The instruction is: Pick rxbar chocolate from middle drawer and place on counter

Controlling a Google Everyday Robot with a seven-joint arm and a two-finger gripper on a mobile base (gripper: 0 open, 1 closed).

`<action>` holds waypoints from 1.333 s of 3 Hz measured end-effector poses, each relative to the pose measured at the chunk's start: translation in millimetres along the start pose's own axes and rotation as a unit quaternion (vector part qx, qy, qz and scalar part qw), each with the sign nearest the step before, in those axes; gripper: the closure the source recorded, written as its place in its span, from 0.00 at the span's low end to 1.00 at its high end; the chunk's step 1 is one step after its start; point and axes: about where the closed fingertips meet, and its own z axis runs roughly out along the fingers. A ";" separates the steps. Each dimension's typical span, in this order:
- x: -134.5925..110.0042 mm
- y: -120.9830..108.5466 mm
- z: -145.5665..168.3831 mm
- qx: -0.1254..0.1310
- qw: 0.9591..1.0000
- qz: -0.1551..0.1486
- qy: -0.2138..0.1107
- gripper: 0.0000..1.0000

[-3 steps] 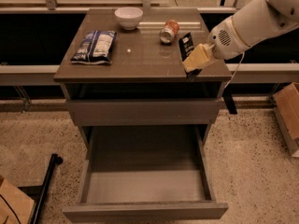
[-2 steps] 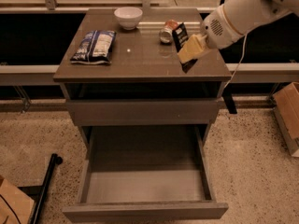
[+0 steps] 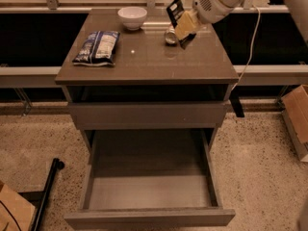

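Observation:
My gripper (image 3: 183,28) hangs over the back right part of the counter (image 3: 144,61), with the white arm reaching in from the upper right. Its yellowish fingers (image 3: 186,24) are shut on the rxbar chocolate (image 3: 174,8), a slim black bar that sticks up and to the left, tilted, above the counter top. The middle drawer (image 3: 149,186) stands pulled out below, and nothing shows on its pale grey floor.
On the counter are a white bowl (image 3: 132,17) at the back, a blue-and-white snack bag (image 3: 97,46) on the left, and a can (image 3: 170,35) lying just under my gripper. A cardboard box (image 3: 296,114) stands on the floor at right, and a black pole (image 3: 48,189) at lower left.
My gripper has carried the bar left and toward the back of the counter, from the right edge to a spot above the can. The drawer has not moved.

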 end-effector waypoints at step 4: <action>10.4 -52.4 77.3 0.003 0.999 0.032 0.035 0.12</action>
